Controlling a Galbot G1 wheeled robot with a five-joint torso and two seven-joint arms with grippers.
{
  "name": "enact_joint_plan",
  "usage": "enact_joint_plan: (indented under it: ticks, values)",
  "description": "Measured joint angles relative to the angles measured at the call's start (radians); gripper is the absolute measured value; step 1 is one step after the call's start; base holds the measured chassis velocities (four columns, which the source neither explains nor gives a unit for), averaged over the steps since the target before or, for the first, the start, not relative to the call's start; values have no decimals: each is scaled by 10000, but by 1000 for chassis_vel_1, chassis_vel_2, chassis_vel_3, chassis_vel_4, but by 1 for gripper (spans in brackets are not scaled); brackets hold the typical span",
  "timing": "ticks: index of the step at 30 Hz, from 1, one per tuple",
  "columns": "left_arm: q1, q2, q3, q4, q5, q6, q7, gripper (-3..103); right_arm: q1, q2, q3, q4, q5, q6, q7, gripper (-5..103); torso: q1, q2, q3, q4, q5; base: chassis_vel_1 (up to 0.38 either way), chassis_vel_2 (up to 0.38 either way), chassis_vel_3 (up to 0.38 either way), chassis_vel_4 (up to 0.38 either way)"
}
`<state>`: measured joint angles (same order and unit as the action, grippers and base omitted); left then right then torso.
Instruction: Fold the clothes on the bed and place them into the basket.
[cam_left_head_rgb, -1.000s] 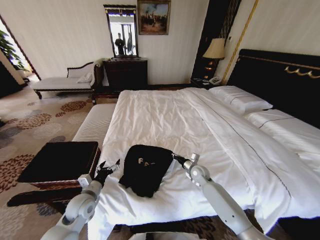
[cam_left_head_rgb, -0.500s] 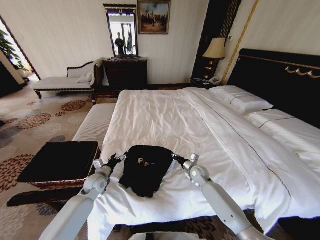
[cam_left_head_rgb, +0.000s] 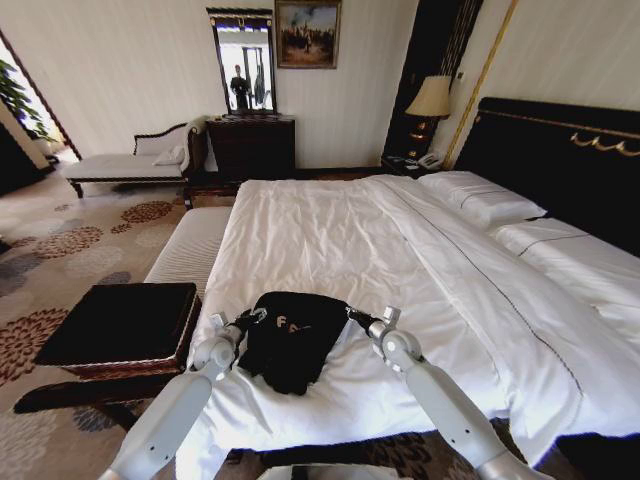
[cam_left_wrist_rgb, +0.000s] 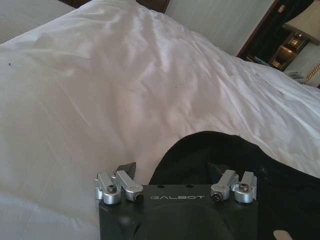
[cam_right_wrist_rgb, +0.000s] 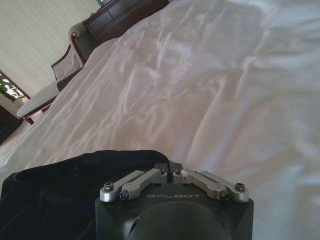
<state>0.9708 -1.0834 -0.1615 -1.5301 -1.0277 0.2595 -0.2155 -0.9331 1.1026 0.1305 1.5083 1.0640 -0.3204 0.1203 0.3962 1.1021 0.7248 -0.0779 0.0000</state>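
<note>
White bed (cam_left_head_rgb: 330, 230): left gripper (cam_left_wrist_rgb: 171, 170) fingers spread around the black T-shirt (cam_left_head_rgb: 292, 335) edge; right gripper (cam_right_wrist_rgb: 170, 170) pinches it.

The black short-sleeved T-shirt (cam_left_head_rgb: 292, 335) lies bunched and partly folded on the large bed with the white duvet (cam_left_head_rgb: 330, 250), close to the bed's foot edge, near the corner on my left. Bits of white lettering show on its top. The rectangular brown woven wicker basket with the flat black fabric top (cam_left_head_rgb: 120, 325) stands on a dark wooden bench just beside that corner.
</note>
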Motion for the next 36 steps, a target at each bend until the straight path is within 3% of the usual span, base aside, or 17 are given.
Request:
enact_joint_plan:
  ticks: [3, 5, 7, 10, 14, 16, 19, 20, 26, 36]
  values:
    - [-59, -70, -80, 139, 0, 0, -3, 84, 3, 25, -1, -58, -10, -1, -4, 0, -1, 0, 0, 2, 2, 0, 0, 0, 0]
    - [-99, -109, -66, 200, 23, 0, -3, 81, 12, 54, -2, -108, -17, -1, -6, 0, -1, 1, 0, 2, 1, 0, 0, 0, 0]
    - [-192, -212, -27, 283, 37, 22, 0, 70, 26, 114, -2, -165, -18, -1, -5, 0, -1, 1, 0, 1, 0, 0, 0, 0, 0]
    - [-296, -287, -18, 372, -37, 96, 34, 64, 65, 167, 0, -185, -16, 0, -4, 0, -1, 1, 0, 0, 0, 0, 0, 0, 0]
    - [-409, -277, 202, 416, -108, 189, 117, 43, 130, 146, 19, -184, 40, 1, 49, 0, -1, 0, 0, 1, -1, 0, 0, 0, 0]
    - [-408, -275, 214, 417, -89, 190, 116, 43, 129, 113, 27, -156, 60, 1, 60, 0, -1, 0, 0, 1, 0, 0, 0, 0, 0]
    - [-353, -283, 124, 409, -95, 188, 66, 26, 109, 12, 70, -114, 82, 1, 69, 0, -1, 1, 0, 0, -1, 0, 0, 0, 0]
    - [-353, -283, 124, 409, -95, 188, 66, 26, 109, 12, 70, -114, 82, 1, 69, 0, -1, 1, 0, 0, -1, 0, 0, 0, 0]
    - [-241, -138, -34, 268, -126, 149, 49, 2, 70, 6, 92, -127, 72, 1, 64, 0, -1, 1, 0, 0, -1, 0, 0, 0, 0]
    - [-128, 342, 138, -695, -127, 128, -8, 0, 44, -203, 116, 872, 278, -55, 284, 0, -1, 1, 0, 1, -2, 0, 0, 0, 0]
